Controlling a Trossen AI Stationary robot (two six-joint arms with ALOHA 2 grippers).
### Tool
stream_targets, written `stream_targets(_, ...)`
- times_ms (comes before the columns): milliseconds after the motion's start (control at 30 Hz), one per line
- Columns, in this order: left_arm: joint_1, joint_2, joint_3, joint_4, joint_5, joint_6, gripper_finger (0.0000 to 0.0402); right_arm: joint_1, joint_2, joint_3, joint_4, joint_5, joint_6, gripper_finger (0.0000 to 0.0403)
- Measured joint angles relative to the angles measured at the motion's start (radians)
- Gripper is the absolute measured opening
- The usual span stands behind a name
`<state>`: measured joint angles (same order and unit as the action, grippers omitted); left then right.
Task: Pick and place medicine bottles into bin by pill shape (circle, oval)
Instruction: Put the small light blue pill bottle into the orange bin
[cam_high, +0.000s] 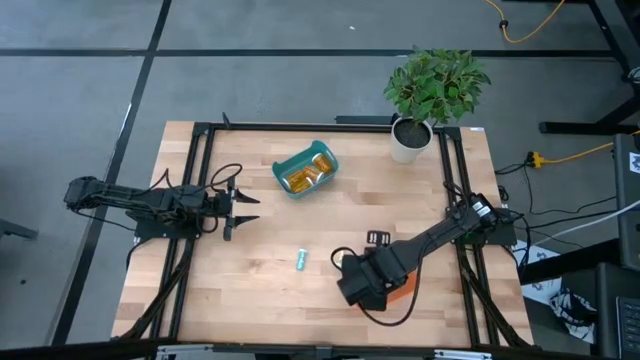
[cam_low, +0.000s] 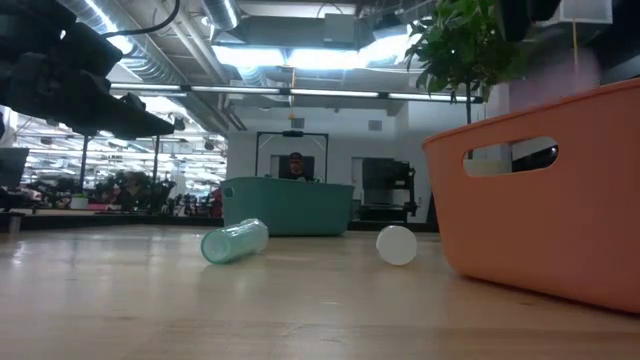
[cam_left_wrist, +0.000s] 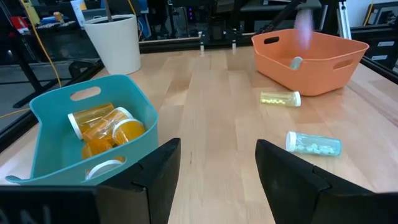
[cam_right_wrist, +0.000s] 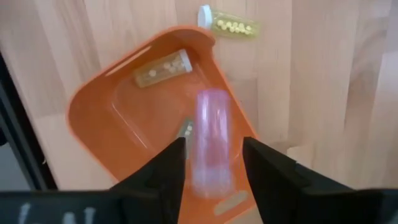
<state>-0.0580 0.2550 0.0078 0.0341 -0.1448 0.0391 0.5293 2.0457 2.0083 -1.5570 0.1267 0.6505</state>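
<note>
Wooden tabletop holds everything. Nearest, the right gripper hangs over the orange bin, fingers apart, a pink bottle blurred between them, untouched; two bottles lie inside. Just beyond lie a yellow bottle and teal bottle. Farther, the left gripper waits with fingers spread near the teal bin of amber bottles.

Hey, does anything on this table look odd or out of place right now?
Yes. A purple bottle shows as a blur between the right gripper's open fingers, above the orange bin, seemingly falling. A teal bottle and a yellow one lie tipped on the table.
</note>
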Motion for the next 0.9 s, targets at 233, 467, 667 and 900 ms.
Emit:
stream_targets(233, 0.0, 0.0, 0.0, 0.0, 0.0, 0.0, 0.0202, -0.004, 0.0, 0.0, 0.003, -0.023, -0.004, 0.0203)
stream_targets(467, 0.0, 0.0, 0.0, 0.0, 0.0, 0.0, 0.0202, -0.011, 0.0, 0.0, 0.152, 0.182, -0.274, 0.0208)
stream_targets(667, 0.0, 0.0, 0.0, 0.0, 0.0, 0.0, 0.0202, -0.022, 0.0, 0.0, 0.408, 0.279, -0.503, 0.0208)
stream_targets(900, 0.0, 0.0, 0.0, 0.0, 0.0, 0.0, 0.0202, -0.071, 0.023, -0.001, 0.588, 0.262, -0.728, 0.0208)
